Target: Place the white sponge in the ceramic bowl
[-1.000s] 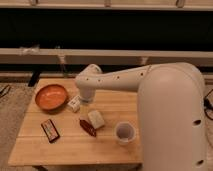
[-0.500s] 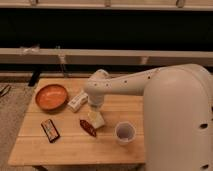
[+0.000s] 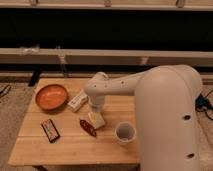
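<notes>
white sponge (image 3: 96,120) is seen on the table (image 3: 65,146), well apart from the orange bowl (image 3: 51,96); the gripper (image 3: 95,110) has been swung over it, its grip cannot be told; grasping is judged next.

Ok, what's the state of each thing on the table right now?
ceramic bowl: upright, empty.
white sponge: flat on the table, outside the bowl.
gripper: low over the sponge.
white cup: upright.
white bottle: lying on its side.
red packet: lying flat.
dark bar: lying flat.
</notes>
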Available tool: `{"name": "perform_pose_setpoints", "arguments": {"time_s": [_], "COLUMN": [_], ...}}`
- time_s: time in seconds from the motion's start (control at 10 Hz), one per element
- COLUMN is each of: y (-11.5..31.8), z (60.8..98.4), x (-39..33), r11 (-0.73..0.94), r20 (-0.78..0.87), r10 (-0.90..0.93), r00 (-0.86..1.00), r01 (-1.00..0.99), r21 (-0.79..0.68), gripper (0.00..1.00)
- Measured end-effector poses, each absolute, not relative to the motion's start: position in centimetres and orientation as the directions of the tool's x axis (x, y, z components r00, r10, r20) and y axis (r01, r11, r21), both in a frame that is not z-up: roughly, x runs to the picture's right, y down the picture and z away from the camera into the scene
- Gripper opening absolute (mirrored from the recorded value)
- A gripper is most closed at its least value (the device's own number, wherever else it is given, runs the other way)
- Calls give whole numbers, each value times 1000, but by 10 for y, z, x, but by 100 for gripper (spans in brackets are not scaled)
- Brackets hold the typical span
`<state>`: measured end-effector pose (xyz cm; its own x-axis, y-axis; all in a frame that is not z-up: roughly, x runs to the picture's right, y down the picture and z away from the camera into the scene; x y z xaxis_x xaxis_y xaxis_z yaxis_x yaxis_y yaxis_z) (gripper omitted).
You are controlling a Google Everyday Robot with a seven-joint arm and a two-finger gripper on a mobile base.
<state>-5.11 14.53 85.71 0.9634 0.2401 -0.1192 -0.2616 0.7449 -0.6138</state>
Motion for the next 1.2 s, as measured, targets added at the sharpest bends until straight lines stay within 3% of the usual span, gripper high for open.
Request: {"name": "perform_pose_setpoints", "arguments": {"time_s": [1.0,1.2], "y": [156,158], "z": [870,870], "x": [-62,-67], "r11": [727,724], "r20": [-145,-141], "r10": [256,253], "r00": [956,957], "r01": [-289,-284], "r21": [-623,-629], "gripper": [80,73]}}
